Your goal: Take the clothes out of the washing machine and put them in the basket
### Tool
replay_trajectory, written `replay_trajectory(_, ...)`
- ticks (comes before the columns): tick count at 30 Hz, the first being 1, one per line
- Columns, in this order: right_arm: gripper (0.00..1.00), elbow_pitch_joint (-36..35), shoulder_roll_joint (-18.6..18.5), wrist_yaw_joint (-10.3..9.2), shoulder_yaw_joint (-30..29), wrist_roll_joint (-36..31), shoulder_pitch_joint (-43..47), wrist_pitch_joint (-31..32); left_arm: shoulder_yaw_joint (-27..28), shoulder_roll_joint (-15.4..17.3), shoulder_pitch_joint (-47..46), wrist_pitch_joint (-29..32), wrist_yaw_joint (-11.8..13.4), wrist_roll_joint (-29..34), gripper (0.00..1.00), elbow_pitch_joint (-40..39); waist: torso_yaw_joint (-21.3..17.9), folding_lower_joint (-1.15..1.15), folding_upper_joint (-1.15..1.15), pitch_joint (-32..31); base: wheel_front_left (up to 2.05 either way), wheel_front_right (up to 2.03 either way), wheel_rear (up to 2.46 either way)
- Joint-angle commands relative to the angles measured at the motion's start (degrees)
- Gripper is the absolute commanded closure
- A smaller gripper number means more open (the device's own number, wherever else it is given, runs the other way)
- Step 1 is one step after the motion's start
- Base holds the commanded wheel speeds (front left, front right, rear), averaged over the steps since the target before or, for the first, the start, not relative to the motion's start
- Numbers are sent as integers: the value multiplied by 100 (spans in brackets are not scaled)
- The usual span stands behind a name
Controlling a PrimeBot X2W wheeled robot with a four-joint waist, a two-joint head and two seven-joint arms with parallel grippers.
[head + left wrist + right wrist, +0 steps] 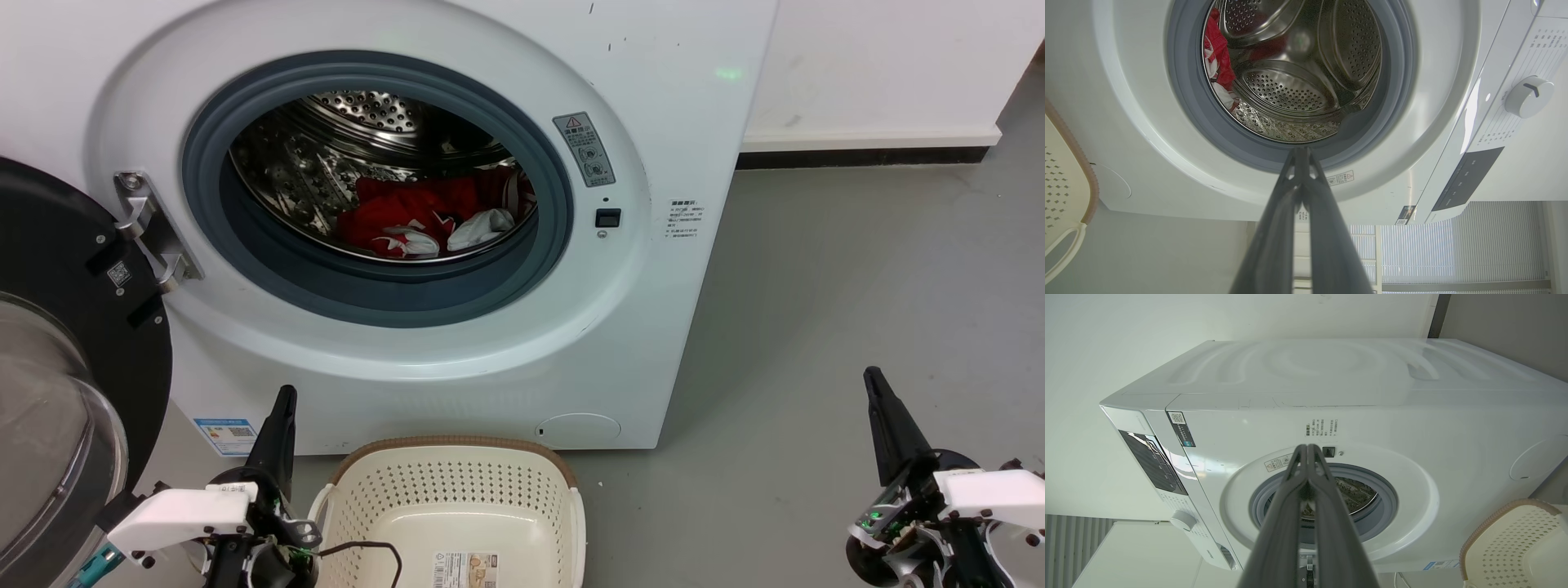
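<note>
Grey floor [816, 310] runs up to the white washing machine [490, 359], whose door [73, 269] is swung open. The red-and-white clothes [408, 214] lie in its drum. The cream basket [457, 442] sits just before it, between the left pincer [285, 396] and the right pincer [872, 376], both pressed shut and holding nothing.

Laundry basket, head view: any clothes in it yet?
No, the laundry basket holds no fabric; the red-and-white clothes lie in the washing machine drum.
</note>
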Motion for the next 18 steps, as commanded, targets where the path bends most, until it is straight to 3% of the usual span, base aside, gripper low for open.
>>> replay_trajectory(1, 100, 8, 23, -2, 3, -27, -81, 11, 15, -12, -29, 25, -12, 3, 100, -8, 0, 0, 0, 0, 0, 0, 0)
replay_trajectory(5, 100, 8, 23, -2, 3, -27, -81, 11, 15, -12, -29, 25, -12, 3, 100, -8, 0, 0, 0, 0, 0, 0, 0)
replay_trajectory(6, 0, 14, 0, 0, 0, 3, 9, -2, -6, 0, 7, -4, 0, 0, 0, 19, 0, 0, 0, 0, 0, 0, 0)
replay_trajectory(18, 0, -180, 4, -1, 155, 165, 230, -287, -310, -7, 85, -283, 1, 29, 0, 15, 0, 0, 0, -7, 0, 0, 0)
